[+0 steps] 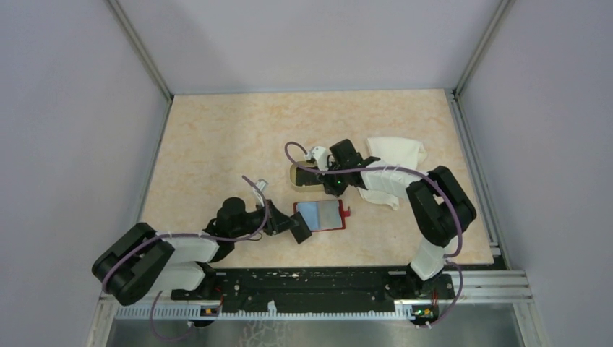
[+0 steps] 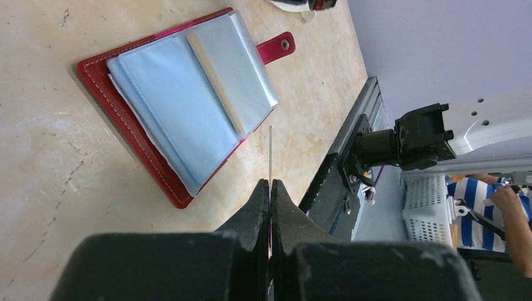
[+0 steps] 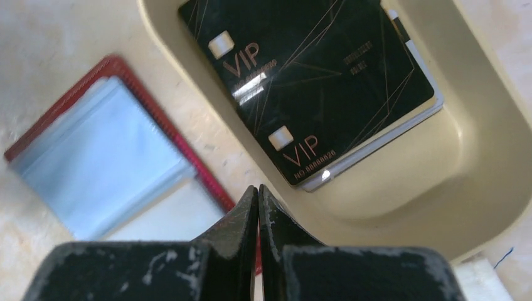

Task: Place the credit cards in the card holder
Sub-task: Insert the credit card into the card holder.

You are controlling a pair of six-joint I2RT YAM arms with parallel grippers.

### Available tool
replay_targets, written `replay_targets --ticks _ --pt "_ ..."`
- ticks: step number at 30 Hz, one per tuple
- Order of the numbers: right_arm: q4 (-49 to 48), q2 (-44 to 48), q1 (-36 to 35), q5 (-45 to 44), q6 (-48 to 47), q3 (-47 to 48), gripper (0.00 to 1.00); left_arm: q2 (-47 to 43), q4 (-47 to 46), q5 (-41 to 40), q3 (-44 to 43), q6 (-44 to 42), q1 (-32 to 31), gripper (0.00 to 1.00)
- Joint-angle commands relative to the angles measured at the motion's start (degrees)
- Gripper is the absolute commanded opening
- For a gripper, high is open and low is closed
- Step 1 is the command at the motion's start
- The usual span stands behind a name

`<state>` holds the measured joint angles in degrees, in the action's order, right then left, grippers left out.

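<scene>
1. The held credit card (image 2: 270,150) shows only edge-on in the left wrist view. It is a thin pale line rising from the clenched fingers of the left gripper (image 2: 270,185), and its face and colour cannot be read there.
2. That card is held roughly flat over bare table (image 1: 217,144), just off the side of the card holder (image 1: 322,215) that faces the arm bases. From above, the card's dark face covers the holder's near-left corner, and the card shows clearly beyond the fingertips.
3. The holder lies open and flat with its pale blue clear sleeves facing up and the red cover showing as a border. Its snap tab (image 2: 276,46) sticks out on the side away from the left gripper. In the right wrist view the holder is blurred and cut off by the fingers.
4. The right gripper (image 3: 258,191) has its fingers pressed together with nothing visible between them. It hangs over the tan tray's rim, right beside the holder.
5. The tray (image 3: 401,188) sits just beyond the holder, though whether the two touch cannot be told. The right arm hides most of it from above.
6. The other credit cards (image 3: 313,81) lie stacked in the tray. Two black ones are on top (both marked VIP) with pale edges beneath, and their number is unclear.
7. A white cloth (image 1: 396,153) lies beyond and to the right of the holder, partly under the right arm.
</scene>
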<state>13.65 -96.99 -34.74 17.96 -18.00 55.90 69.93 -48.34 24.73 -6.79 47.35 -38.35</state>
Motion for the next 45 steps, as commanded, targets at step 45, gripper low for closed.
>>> replay_targets --ticks 45 --pt "18.95 4.55 -5.86 6.77 -44.77 -3.61 0.24 38.11 -20.33 27.26 -17.69 1.59 12.24 0.0"
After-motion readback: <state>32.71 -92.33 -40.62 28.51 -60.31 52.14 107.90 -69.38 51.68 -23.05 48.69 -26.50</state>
